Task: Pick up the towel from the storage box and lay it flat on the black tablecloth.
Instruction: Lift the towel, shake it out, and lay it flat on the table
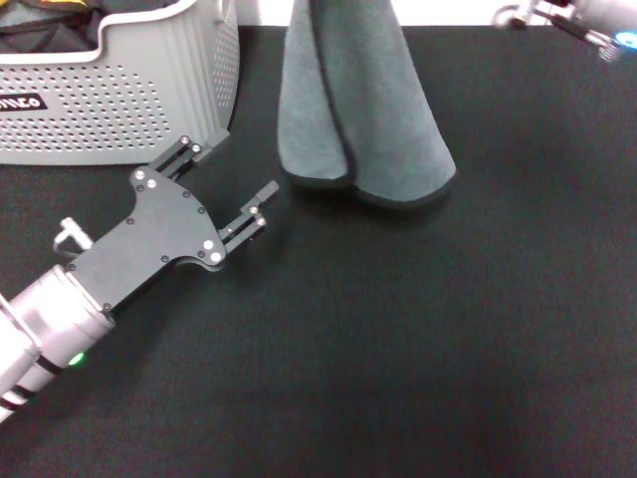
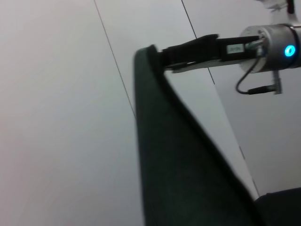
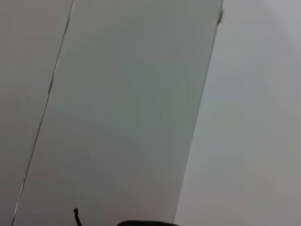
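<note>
The left gripper (image 1: 231,182), a flat black plate with two slim fingers, lies low over the wide black felt-like tablecloth (image 1: 418,339) at the near left, its fingers spread apart and holding nothing. One fingertip sits just beside the near right corner of the light grey perforated plastic storage box (image 1: 149,95); the other points toward the hanging cloth, a little apart from it.

The towel (image 1: 363,110) — a grey microfibre cloth with a thin black hem — hangs in a long fold at the far centre, its lower edge a little above the black tablecloth just right of the box. Its top is cut off by the head view's upper edge, so the grip is not seen there. In the left wrist view the right gripper (image 2: 157,52) shows as a dark bar pinched shut on the towel's top corner, with the cloth draping down from it; the wrist behind carries a blue light. Only a bit of that arm shows at the head view's far right corner.

The box is cut off at the far left; dark cloth with some orange lies inside. Its black label (image 1: 20,103) shows only partial white letters. The right wrist view shows pale wall panels, with bits of something dark at the bottom edge.
</note>
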